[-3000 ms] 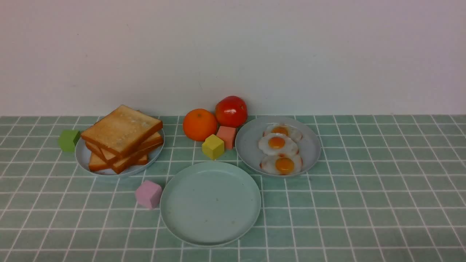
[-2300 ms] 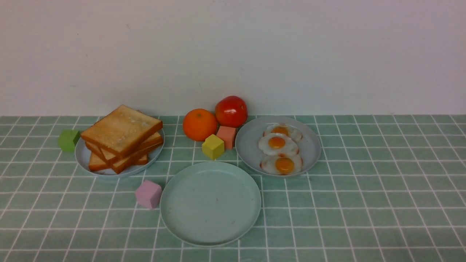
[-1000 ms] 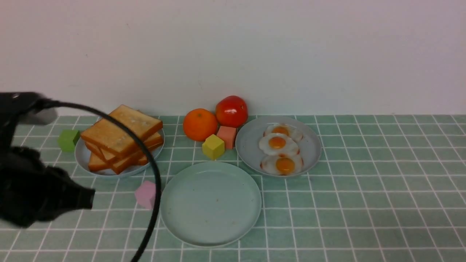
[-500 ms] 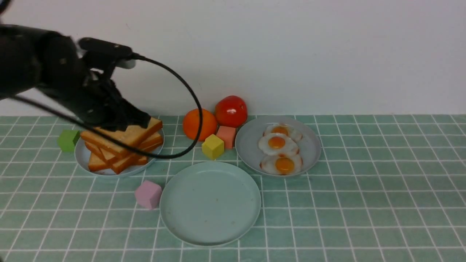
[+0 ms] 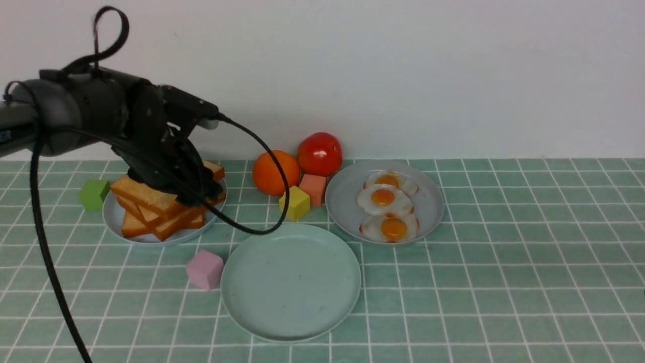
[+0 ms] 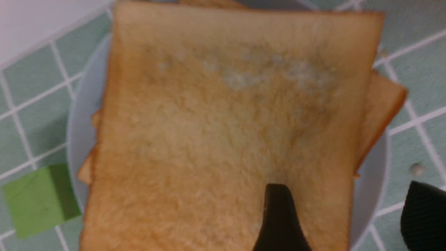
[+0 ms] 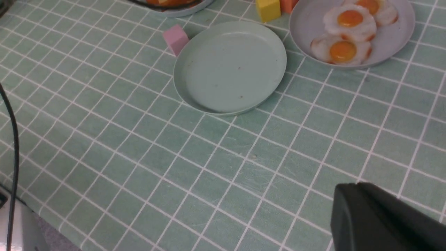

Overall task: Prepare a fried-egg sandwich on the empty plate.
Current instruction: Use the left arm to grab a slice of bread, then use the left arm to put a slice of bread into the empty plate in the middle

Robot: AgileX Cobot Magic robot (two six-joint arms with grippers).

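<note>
Left wrist view: left gripper (image 6: 350, 223) is spread wide, with one black finger (image 6: 278, 216) over the top slice and the other out past the crust.
Under the claw: toast stack (image 6: 230, 122), golden with a pale floury patch on top, piled on a grey-blue plate (image 6: 82, 115).
Beside that plate: green cube (image 6: 35, 198), just off its left rim.
Front view: left arm (image 5: 101, 116) reaches in from the left and its wrist covers the right half of the stack, so the fingers are hidden here and only the wrist camera shows the spread.
Task plate: mint-green plate (image 5: 291, 282), near centre, with the pink cube (image 5: 204, 269) just beside its left rim.
Far centre: orange (image 5: 264, 174) and tomato (image 5: 320, 154) side by side, with the yellow cube (image 5: 295, 203) and salmon cube (image 5: 313, 187) in front of them.
Right of centre: second grey-blue plate (image 5: 347, 201) carrying three fried eggs (image 5: 384, 198).
Right wrist view: right gripper (image 7: 352, 202) is closed up and holding nothing, above the tiled cloth on the near side. It shows in this view alone.
Change: three seconds back no arm was in frame. Half a second back the left wrist sat higher over the stack, and now it's lower, down on the toast.
</note>
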